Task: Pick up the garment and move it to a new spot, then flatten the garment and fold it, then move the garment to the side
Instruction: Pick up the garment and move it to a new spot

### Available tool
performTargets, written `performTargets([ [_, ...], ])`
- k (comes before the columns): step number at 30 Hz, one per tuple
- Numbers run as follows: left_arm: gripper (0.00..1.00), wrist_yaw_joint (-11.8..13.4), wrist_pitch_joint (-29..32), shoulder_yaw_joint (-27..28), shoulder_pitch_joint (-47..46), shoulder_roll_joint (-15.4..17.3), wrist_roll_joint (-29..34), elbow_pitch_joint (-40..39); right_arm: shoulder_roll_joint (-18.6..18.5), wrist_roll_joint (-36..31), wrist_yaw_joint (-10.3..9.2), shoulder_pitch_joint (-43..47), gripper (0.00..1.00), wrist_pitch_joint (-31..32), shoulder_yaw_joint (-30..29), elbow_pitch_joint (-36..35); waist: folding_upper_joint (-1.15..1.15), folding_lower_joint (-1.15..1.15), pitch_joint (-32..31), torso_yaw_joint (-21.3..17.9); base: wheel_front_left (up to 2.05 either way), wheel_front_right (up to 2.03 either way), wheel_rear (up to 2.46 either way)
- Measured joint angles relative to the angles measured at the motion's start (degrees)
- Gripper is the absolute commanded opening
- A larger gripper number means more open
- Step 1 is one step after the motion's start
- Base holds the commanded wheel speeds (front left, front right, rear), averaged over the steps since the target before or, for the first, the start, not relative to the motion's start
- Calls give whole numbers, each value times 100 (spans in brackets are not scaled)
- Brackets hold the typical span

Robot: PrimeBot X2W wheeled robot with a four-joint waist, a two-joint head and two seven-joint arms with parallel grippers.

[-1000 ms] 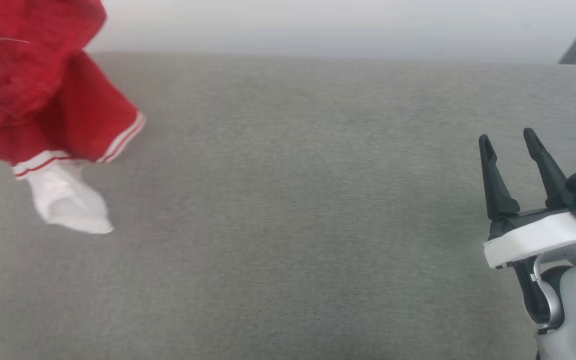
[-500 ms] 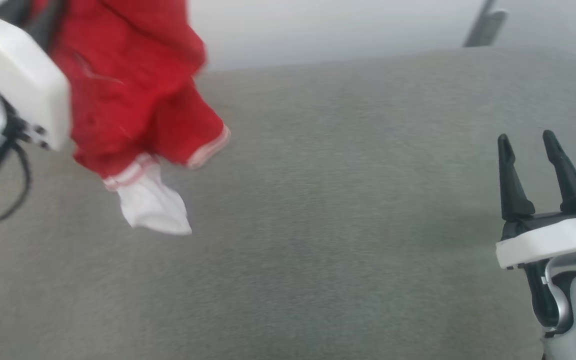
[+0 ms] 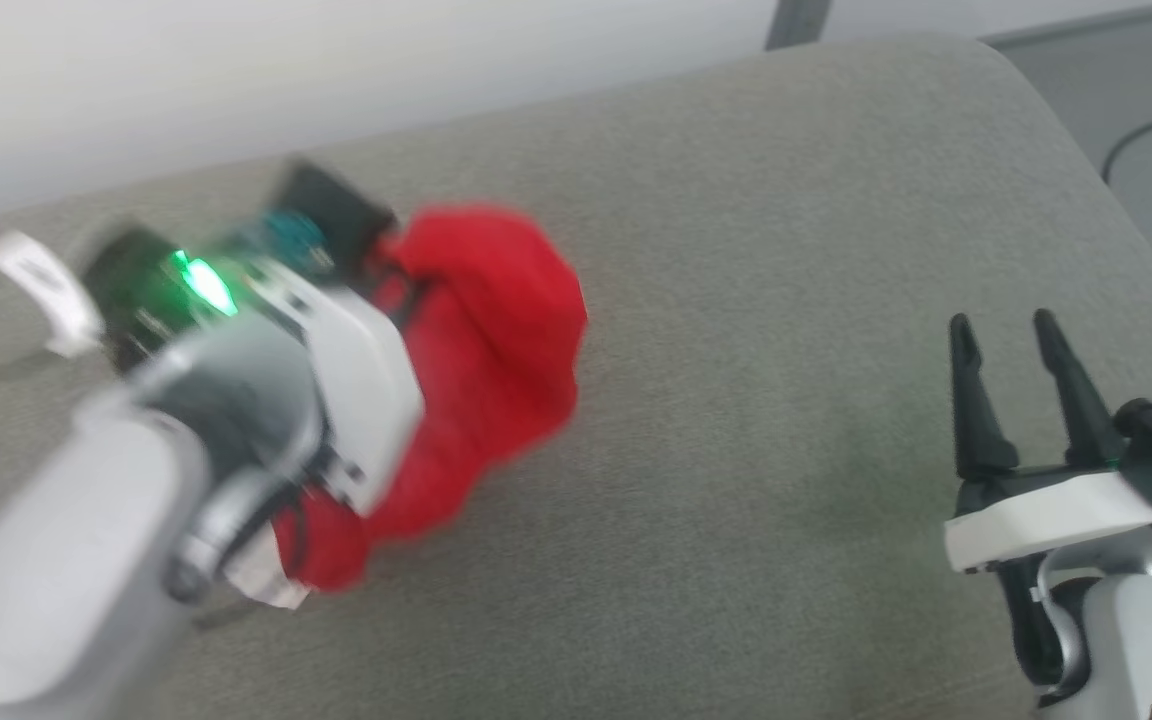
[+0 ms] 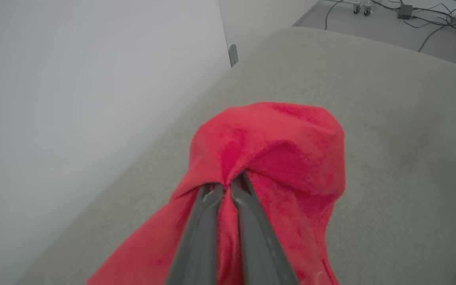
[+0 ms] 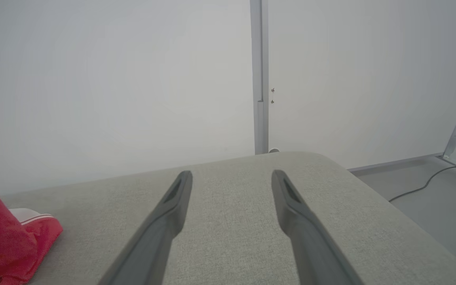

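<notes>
The garment (image 3: pixel 481 340) is a bright red bundle hanging over the grey padded surface (image 3: pixel 736 300), left of centre in the head view. My left gripper (image 4: pixel 226 188) is shut on a pinched fold of the red garment (image 4: pixel 275 150); in the head view the left arm's white wrist (image 3: pixel 336 380) covers part of the cloth. A white piece with a red stripe shows at the garment's edge (image 5: pixel 34 217) in the right wrist view. My right gripper (image 3: pixel 1001 330) stands open at the lower right, its fingers apart with nothing between them (image 5: pixel 232 178).
A pale wall (image 5: pixel 113 79) with a vertical metal strip (image 5: pixel 259 79) runs behind the padded surface. The surface's rounded corner (image 3: pixel 1036 90) drops to a grey floor with a dark cable (image 3: pixel 1136 140). More cables lie on the floor (image 4: pixel 410 12).
The head camera has swung, so the whole picture has shifted. The left arm with the garment has come into the middle-left of the head view and the cloth now hangs lower, bunched. The right gripper stays open.
</notes>
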Motion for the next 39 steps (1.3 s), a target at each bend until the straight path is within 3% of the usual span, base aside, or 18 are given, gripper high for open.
performTargets([
  [18,0,-421,-401,-912,662,-619,-54,2540,155,169,0,-342,100,-321,485,577,0,0,418,-486,0,0,0],
  [19,28,-445,-453,-916,640,-664,-55,2637,158,175,0,-358,100,-342,488,605,0,0,436,-491,0,0,0],
  [22,32,-505,-565,-964,554,-805,-56,2871,158,175,0,-421,100,-352,467,657,0,0,461,-460,0,0,0],
  [23,47,-526,-599,-977,533,-849,-55,2926,156,174,0,-435,100,-356,471,668,0,0,464,-436,0,0,0],
  [24,80,-560,-653,-989,504,-889,-56,2988,153,174,0,-447,100,-367,472,688,0,0,464,-412,0,0,0],
  [25,97,-579,-694,-985,483,-935,-71,3049,144,174,0,-453,100,-368,469,699,0,0,458,-384,0,0,0],
  [30,100,-681,-971,-951,430,-1083,-180,3195,59,165,0,-478,100,-391,405,740,0,0,363,-187,0,0,0],
  [39,100,-751,-1930,-588,481,-942,-308,2999,-170,90,0,-270,100,-345,215,757,0,0,-70,337,0,0,0],
])
